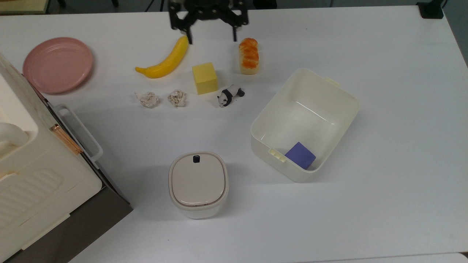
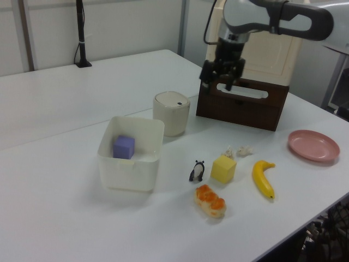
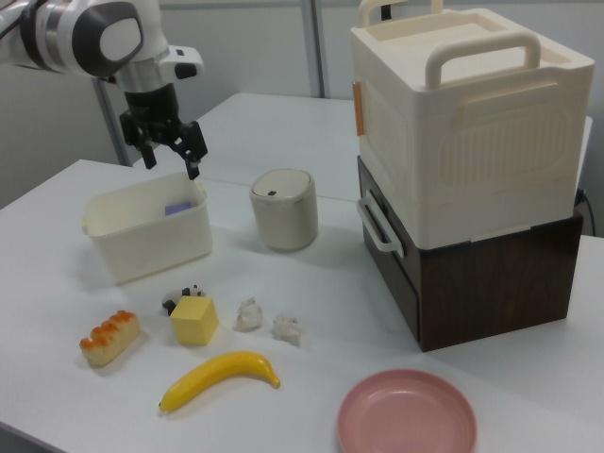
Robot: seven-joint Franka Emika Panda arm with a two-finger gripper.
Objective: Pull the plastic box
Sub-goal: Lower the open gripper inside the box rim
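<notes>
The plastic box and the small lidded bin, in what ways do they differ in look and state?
The plastic box is open on top and holds a purple cube; the lidded bin is closed by a lid with a black button. The box is rectangular and larger; the bin is a rounded square. In the top view the box sits angled; the bin sits nearly square. Both are cream-white.
</notes>
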